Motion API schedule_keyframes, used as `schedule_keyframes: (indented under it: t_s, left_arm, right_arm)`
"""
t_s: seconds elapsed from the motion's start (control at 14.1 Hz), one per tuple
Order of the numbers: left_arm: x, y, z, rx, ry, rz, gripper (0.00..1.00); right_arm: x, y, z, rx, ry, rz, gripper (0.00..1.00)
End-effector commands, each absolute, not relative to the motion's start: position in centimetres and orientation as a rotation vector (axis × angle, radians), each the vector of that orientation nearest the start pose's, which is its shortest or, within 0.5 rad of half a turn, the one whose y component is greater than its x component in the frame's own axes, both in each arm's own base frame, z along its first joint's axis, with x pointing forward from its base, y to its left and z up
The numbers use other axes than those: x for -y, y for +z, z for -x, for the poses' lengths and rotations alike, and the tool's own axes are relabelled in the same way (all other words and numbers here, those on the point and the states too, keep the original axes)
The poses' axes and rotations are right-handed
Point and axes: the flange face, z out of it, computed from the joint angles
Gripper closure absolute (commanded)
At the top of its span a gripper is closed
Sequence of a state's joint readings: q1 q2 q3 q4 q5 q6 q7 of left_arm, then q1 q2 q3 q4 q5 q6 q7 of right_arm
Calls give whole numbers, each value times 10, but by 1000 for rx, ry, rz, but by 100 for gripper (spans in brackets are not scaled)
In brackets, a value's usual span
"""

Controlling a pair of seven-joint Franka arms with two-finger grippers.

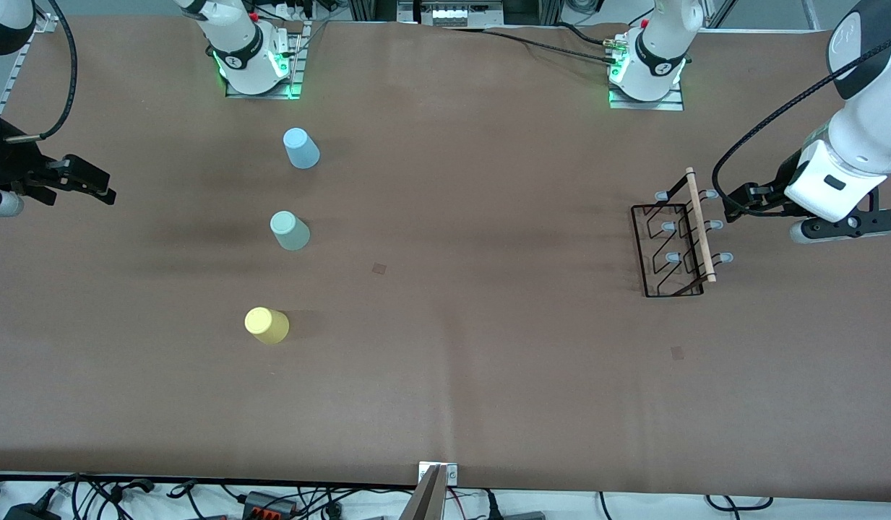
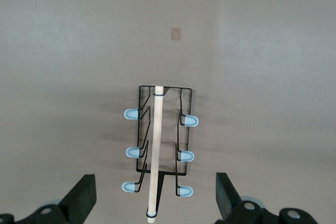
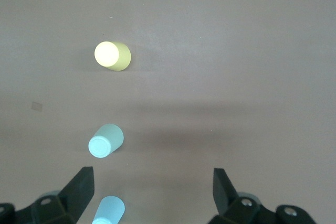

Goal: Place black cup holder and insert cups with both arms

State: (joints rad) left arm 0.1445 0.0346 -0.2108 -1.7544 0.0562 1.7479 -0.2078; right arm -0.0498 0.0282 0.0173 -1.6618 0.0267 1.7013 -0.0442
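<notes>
The black cup holder (image 1: pixel 673 249) stands on the table toward the left arm's end, with its wooden rod handle (image 1: pixel 701 224) on top and six pale-tipped pegs. It also shows in the left wrist view (image 2: pixel 160 135). My left gripper (image 1: pixel 741 202) is open and empty, over the table beside the holder (image 2: pixel 155 187). Three cups stand upside down toward the right arm's end: light blue (image 1: pixel 300 148), pale green (image 1: pixel 290 231), and yellow (image 1: pixel 267 325) nearest the front camera. My right gripper (image 1: pixel 98 184) is open and empty over the table's end (image 3: pixel 152 184). The right wrist view shows the yellow (image 3: pixel 112 55), green (image 3: pixel 106 141) and blue (image 3: pixel 108 211) cups.
The brown table cover (image 1: pixel 452 325) has two small darker patches (image 1: pixel 379 268) (image 1: pixel 677 352). The arm bases (image 1: pixel 254 65) (image 1: pixel 647 72) stand along the edge farthest from the front camera. Cables and a metal bracket (image 1: pixel 438 480) lie at the nearest edge.
</notes>
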Motion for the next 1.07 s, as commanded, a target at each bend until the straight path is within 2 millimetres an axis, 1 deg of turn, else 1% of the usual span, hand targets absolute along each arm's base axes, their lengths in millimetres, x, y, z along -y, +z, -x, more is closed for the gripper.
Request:
schedule_keyframes:
  t_s: [0.0, 0.43, 0.5, 0.64, 0.71, 0.85, 0.93, 1.0]
  left_arm:
    - [32, 544, -565, 196, 49, 3097, 0]
    - [32, 543, -566, 194, 42, 3100, 0]
    - [32, 539, -569, 195, 48, 3105, 0]
    - [33, 516, -579, 184, 86, 3108, 0]
    - [35, 494, -587, 157, 130, 3102, 0]
    - [28, 477, -593, 104, 100, 3114, 0]
    - [25, 458, -592, 75, 84, 3119, 0]
    - [20, 446, -588, 71, 70, 3119, 0]
  right_arm:
    - [17, 585, -563, 29, -32, 3128, 0]
    - [17, 583, -565, 26, -37, 3128, 0]
    - [17, 582, -565, 26, -32, 3128, 0]
    - [18, 582, -565, 21, -32, 3128, 0]
    - [18, 582, -565, 21, -32, 3128, 0]
    - [18, 582, -564, 24, -30, 3128, 0]
    - [17, 582, -564, 26, -30, 3128, 0]
    - [17, 582, -564, 26, -30, 3128, 0]
